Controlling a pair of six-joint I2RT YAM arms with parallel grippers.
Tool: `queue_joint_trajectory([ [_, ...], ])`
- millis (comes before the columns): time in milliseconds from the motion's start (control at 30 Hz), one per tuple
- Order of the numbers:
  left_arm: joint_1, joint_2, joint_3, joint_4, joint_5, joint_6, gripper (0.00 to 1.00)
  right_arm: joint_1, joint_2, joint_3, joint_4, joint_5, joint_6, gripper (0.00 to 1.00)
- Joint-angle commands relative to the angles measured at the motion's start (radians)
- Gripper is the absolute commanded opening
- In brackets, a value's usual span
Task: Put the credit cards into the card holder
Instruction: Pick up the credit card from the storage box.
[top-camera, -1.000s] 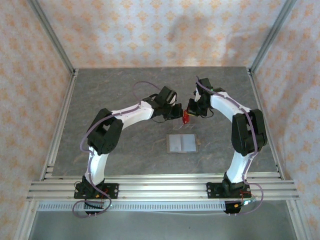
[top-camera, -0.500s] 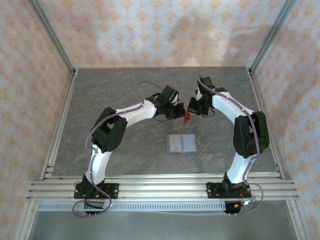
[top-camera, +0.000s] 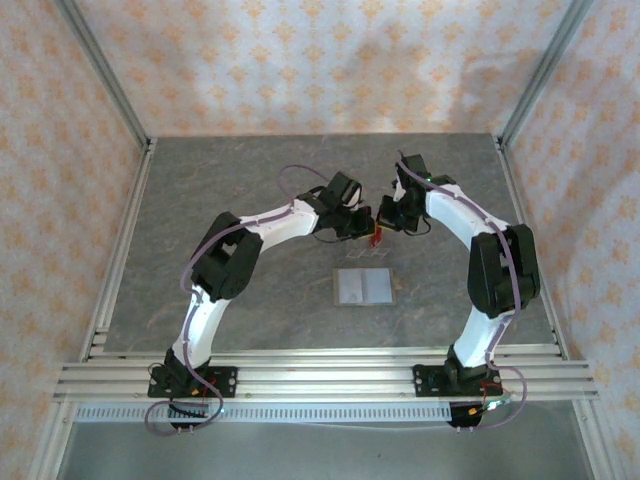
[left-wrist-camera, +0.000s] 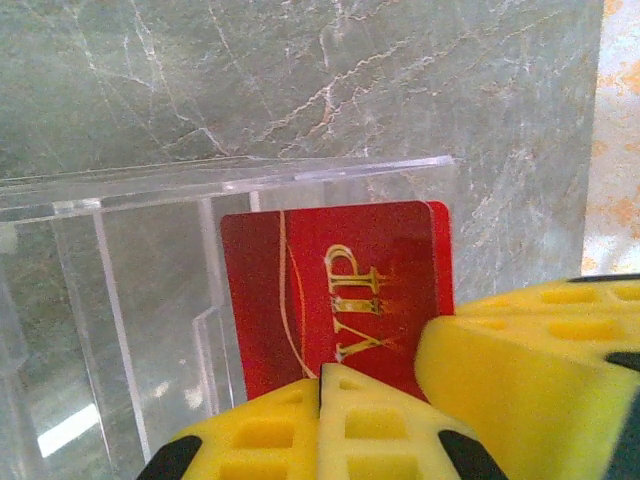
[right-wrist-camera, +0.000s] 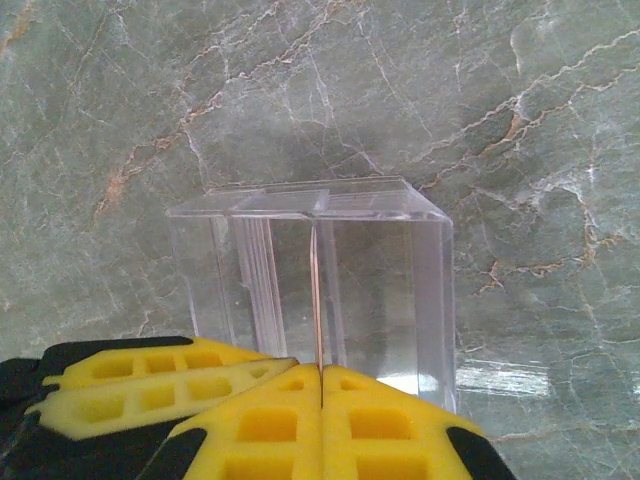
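**A:** Where do we stand with the card?

**B:** Our right gripper (right-wrist-camera: 320, 370) is clamped on the red VIP card (left-wrist-camera: 335, 290). In its own wrist view the card runs edge-on straight out of the seam between the pads. From the other wrist we see one of its pads over the card's lower corner.

**A:** And our left gripper (left-wrist-camera: 320, 385)?

**B:** Its pads are pressed together with nothing between them, just in front of the card's face and beside the right one. We can't tell whether it touches the card.

**A:** Is the card free of the clear slotted rack (right-wrist-camera: 385, 265)?

**B:** We judge not. It stands ahead of both sets of fingertips with rack walls around it, and its long side seems to lie in line with the fingers.

**A:** And the card holder (top-camera: 362, 287)?

**B:** It lies open and flat on the table, behind both grippers toward our bases, near the rack but apart from it. Its long axis runs side to side across the gap between our arms.

**A:** Which arm is nearer?

**B:** About equal, but the right one has the card, so we'd give it the move: lift clear of the rack, then swing base-ward and turn the card to suit a pocket
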Motion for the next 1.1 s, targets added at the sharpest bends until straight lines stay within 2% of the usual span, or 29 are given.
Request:
queue_joint_trajectory([
  [0,-0.009,0.028,0.024,-0.008,0.013,-0.015,0.0,-0.016,-0.038,-0.019,-0.016,0.01,0.017,0.0],
  [300,-0.018,0.037,0.005,0.053,0.034,-0.036,0.0,-0.02,-0.038,-0.028,-0.01,0.0,0.02,0.0],
  [567,-0.025,0.03,-0.001,0.112,0.059,-0.111,0.01,-0.034,-0.053,-0.04,0.005,-0.001,0.04,0.0],
  [1067,-0.055,0.074,0.027,0.05,0.029,-0.11,0.02,-0.041,-0.067,-0.057,0.013,0.0,0.049,0.0],
])
